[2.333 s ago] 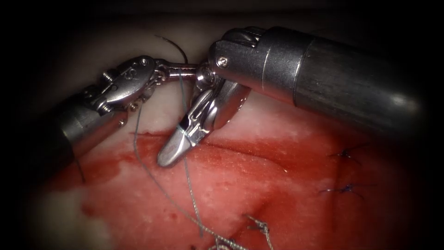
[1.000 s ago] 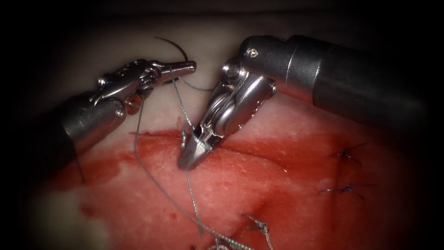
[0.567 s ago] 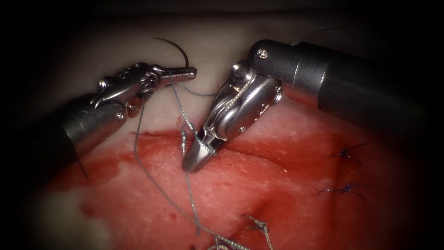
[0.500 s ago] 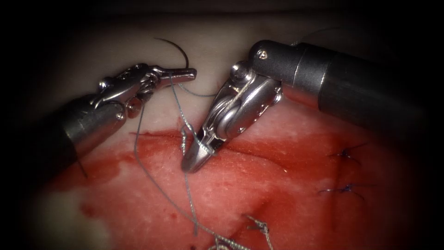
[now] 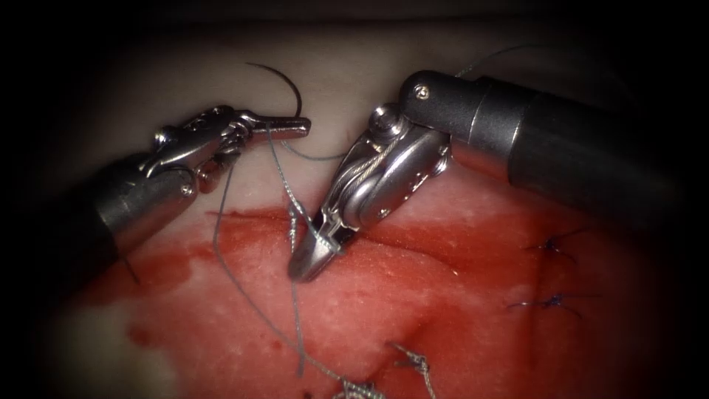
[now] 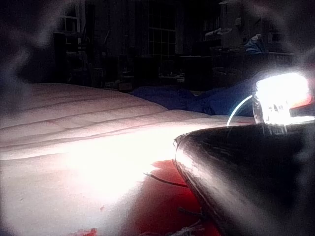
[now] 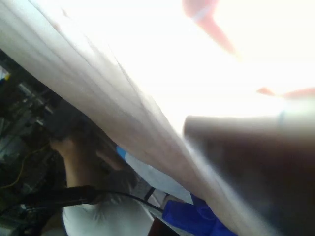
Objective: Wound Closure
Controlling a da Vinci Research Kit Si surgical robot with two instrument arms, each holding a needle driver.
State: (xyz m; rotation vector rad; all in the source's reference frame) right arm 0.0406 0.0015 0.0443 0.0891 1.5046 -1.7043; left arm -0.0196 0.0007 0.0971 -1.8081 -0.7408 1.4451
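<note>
- My left tool is clamped on the needle near its tail, clear above the tissue.
- My right tool has the thread looped around its jaws; I'd avoid jerking it.

The tissue is the supporting surface. Its pale upper band runs from 9 o'clock to 1 o'clock; red fluid covers the area from the centre down to 6 o'clock and across to 3 o'clock. Grey thread lies on the red surface, running from 10 o'clock down to 6 o'clock, where it meets a knotted cluster of thread at the cut. A cut end of thread lies just beside it. Two dark tied stitches sit on the tissue at 3 o'clock, one above the other, near each other.
</note>
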